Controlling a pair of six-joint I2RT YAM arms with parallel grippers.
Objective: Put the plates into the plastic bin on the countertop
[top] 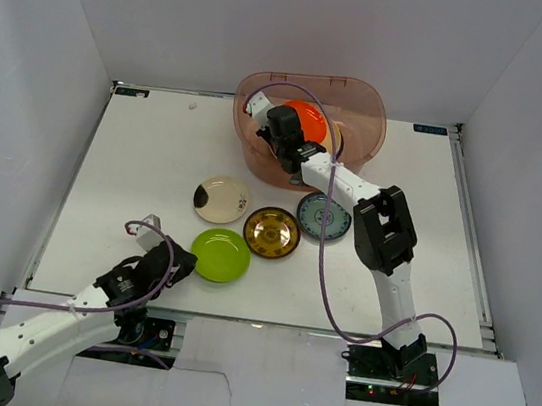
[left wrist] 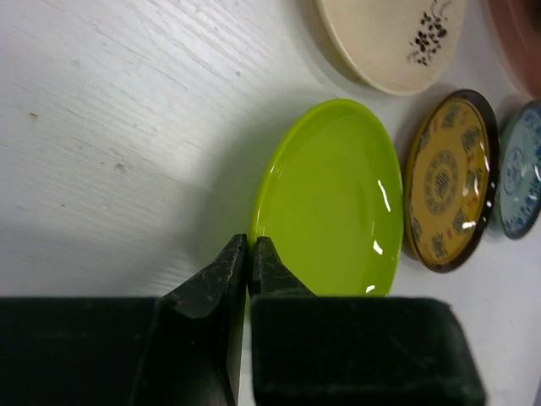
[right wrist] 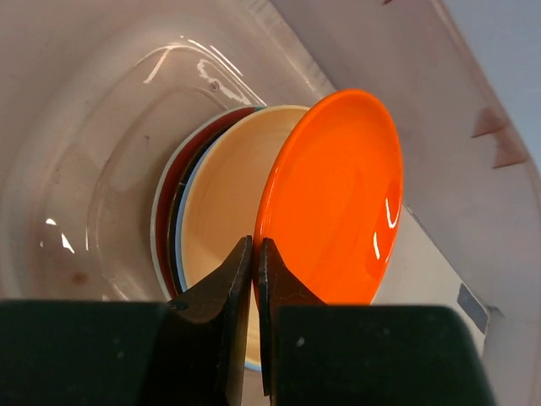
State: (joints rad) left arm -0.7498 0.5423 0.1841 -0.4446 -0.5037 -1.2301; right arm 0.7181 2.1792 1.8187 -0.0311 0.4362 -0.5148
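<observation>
My left gripper [left wrist: 250, 254] is shut on the near rim of the lime green plate [left wrist: 334, 199], which lies on the white countertop [left wrist: 110, 127]; in the top view the gripper [top: 185, 260] is at the plate's [top: 223, 255] left edge. My right gripper [right wrist: 255, 254] is inside the pinkish plastic bin [right wrist: 93, 93] and shut on the rim of the orange plate [right wrist: 338, 194], holding it tilted over a stack of plates [right wrist: 220, 194] with a tan one on top. The top view shows that gripper [top: 290, 137], the orange plate [top: 311, 120] and the bin [top: 365, 110].
Three more plates lie on the countertop [top: 135, 164]: cream with a dark pattern [top: 220, 199], gold [top: 271, 231] and grey-blue [top: 325, 216]. The left wrist view shows the cream [left wrist: 393, 38], gold [left wrist: 448, 178] and grey-blue [left wrist: 520, 169] ones. White walls enclose the top.
</observation>
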